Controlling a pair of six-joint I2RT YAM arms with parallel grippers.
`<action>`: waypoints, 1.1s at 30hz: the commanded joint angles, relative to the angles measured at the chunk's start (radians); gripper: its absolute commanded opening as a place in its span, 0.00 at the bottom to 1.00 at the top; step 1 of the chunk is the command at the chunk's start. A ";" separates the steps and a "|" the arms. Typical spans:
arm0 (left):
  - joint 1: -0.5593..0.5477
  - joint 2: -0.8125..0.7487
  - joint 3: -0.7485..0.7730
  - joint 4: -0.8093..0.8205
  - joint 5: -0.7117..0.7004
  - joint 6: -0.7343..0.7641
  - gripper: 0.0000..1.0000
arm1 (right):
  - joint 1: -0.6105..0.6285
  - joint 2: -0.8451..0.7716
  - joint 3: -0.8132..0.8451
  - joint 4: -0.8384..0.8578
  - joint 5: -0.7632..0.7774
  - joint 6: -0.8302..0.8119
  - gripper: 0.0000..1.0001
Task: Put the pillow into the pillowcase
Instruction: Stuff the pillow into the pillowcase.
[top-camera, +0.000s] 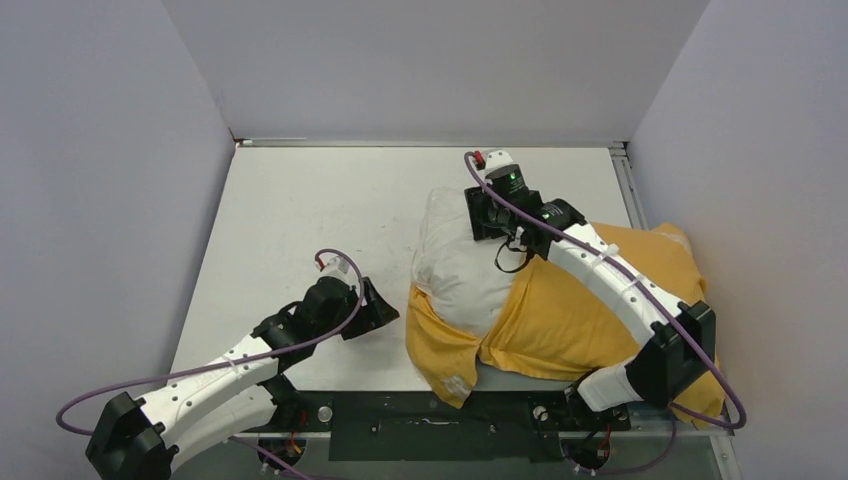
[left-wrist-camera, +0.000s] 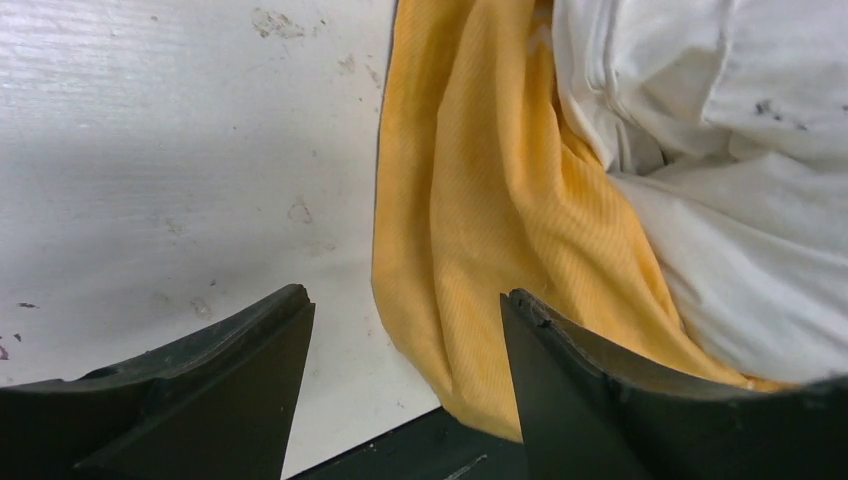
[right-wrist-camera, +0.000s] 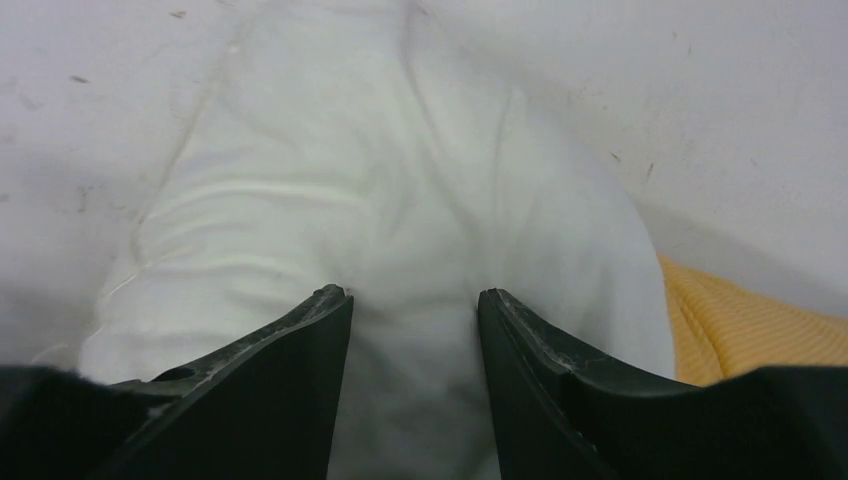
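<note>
Overhead view: the pillow (top-camera: 455, 265) sits partway inside the pillowcase (top-camera: 585, 310), orange-yellow face up, with its white end protruding toward the far side of the table (top-camera: 300, 220).

Left wrist view alone shows loose pillowcase fabric folded against the pillow, just beyond the left gripper (left-wrist-camera: 405, 295). Its jaws are released, with nothing between them.

Right wrist view: the right gripper (right-wrist-camera: 413, 295) is over the pillow's bare end, jaws parted. Contact with the fabric cannot be told.

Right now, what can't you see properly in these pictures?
- How deep the pillow sits inside the pillowcase: top view, the yellow fabric covers its end.
- The pillowcase's underside: every view, it lies against the table.
- Whether the right gripper touches the pillow: right wrist view, its own fingers hide the contact.
</note>
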 joint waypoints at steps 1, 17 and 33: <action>0.030 -0.029 -0.005 0.060 0.157 0.039 0.70 | 0.147 -0.102 0.109 -0.042 -0.069 -0.086 0.53; 0.140 0.225 -0.093 0.674 0.410 -0.109 0.73 | 0.378 0.230 0.168 -0.096 0.107 0.012 0.15; 0.056 0.697 0.032 0.979 0.405 -0.181 0.60 | 0.345 0.173 0.088 -0.095 0.137 0.067 0.05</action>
